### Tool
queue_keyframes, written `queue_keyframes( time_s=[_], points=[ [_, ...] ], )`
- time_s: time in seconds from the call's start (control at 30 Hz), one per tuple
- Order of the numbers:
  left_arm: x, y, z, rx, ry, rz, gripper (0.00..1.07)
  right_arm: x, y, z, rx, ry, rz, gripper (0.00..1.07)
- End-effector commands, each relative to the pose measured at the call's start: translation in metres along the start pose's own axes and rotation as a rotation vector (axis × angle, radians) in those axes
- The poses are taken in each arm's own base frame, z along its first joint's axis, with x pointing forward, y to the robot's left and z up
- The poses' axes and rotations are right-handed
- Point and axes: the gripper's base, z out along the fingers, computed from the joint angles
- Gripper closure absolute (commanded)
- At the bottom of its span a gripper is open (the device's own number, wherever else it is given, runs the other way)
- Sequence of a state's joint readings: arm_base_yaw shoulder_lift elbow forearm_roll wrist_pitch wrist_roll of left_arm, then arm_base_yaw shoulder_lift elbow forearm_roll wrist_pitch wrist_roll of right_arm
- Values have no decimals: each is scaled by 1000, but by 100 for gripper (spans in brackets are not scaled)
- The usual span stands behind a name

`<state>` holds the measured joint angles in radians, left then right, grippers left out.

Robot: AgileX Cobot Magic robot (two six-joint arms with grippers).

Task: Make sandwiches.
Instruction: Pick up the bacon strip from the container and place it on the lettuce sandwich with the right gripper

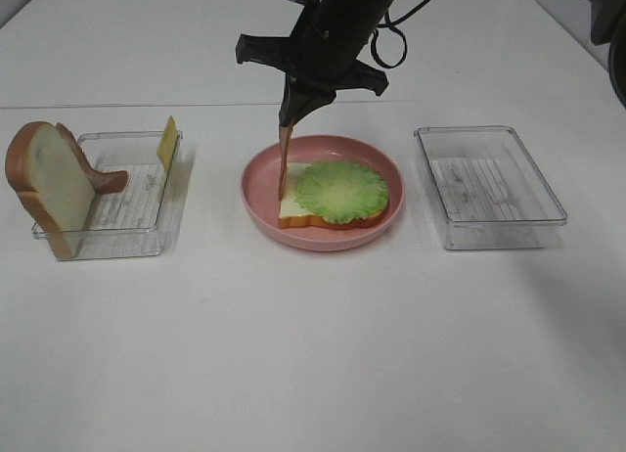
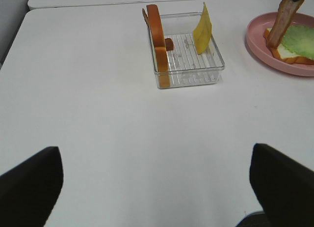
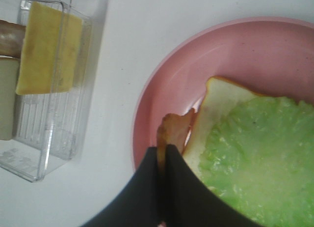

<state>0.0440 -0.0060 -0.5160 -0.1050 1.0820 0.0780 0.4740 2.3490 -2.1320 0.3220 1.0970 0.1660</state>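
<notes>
- The right pincer (image 1: 287,122) is clamped shut on the top end of a reddish-brown toy bacon strip (image 1: 283,163). The strip hangs straight down from it, probably so the lower end lands first and the rest can be laid flat. The left pincer (image 2: 156,183) stands wide open with nothing in it, parked well away from the food.
- The plain white surface (image 1: 313,374) carries everything and lies well below the right pincer.
- A clear rectangular plastic tray (image 1: 117,242) sits off to the right pincer's side, toward the left arm. It is the stock bin for the remaining parts. A second clear tray (image 1: 558,203) sits on the opposite side.
- The round pink plate (image 1: 323,242) lies directly beneath the right pincer and serves as the assembly spot.
- A square white bread slice with brown crust (image 1: 293,215) lies flat on the plate as the sandwich base. A second bread slice (image 1: 49,183) leans upright on the stock tray's far wall.
- A ruffled green lettuce leaf (image 1: 340,190) covers most of the base slice, just beside the point under the pincer.
- The held strip's lower end meets the bread's edge beside the lettuce, apparently touching it. It needs to shift over the leaf.
- A spare bacon strip (image 1: 98,173) and a thin yellow cheese slice (image 1: 168,142) wait in the stock tray.
</notes>
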Motion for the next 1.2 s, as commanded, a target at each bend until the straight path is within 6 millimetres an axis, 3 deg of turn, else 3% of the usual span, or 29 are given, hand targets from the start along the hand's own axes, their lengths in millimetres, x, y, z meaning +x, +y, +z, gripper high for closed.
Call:
queue_keyframes(
  time_s=[0.03, 0.27, 0.7, 0.73, 0.77, 0.8, 0.83, 0.87, 0.9, 0.93, 0.97, 1.0, 1.03, 1.07, 1.2],
  points=[
    [0, 0, -2, -1, -17, -1, 9, -1, -5, -2, 45, -1, -30, 107],
    [0, 0, -2, -1, -17, -1, 9, 2, -19, -4, 203, 42, -63, 107],
    [0, 0, -2, -1, -17, -1, 9, 5, -24, -5, 258, 77, -76, 107],
    [0, 0, -2, -1, -17, -1, 9, 5, -24, -5, 258, 77, -76, 99],
    [0, 0, -2, -1, -17, -1, 9, 5, -24, -5, 258, 77, -76, 99],
    [0, 0, -2, -1, -17, -1, 9, 5, -24, -5, 258, 77, -77, 86],
    [0, 0, -2, -1, -17, -1, 9, 5, -24, -5, 258, 77, -77, 86],
    [0, 0, -2, -1, -17, -1, 9, 5, -24, -5, 258, 77, -78, 79],
    [0, 0, -2, -1, -17, -1, 9, 5, -24, -5, 259, 76, -80, 54],
    [0, 0, -2, -1, -17, -1, 9, 5, -24, -5, 259, 76, -80, 54],
    [0, 0, -2, -1, -17, -1, 9, 5, -25, -5, 265, 75, -85, 30],
    [0, 0, -2, -1, -17, -1, 9, 5, -25, -5, 267, 76, -90, 23],
    [0, 0, -2, -1, -17, -1, 9, 5, -25, -5, 267, 76, -90, 23],
    [0, 0, -2, -1, -17, -1, 9, 5, -25, -6, 274, 74, -108, 11],
    [0, 0, -2, -1, -17, -1, 9, 5, -26, -6, 285, 83, -116, 9]
  ],
)
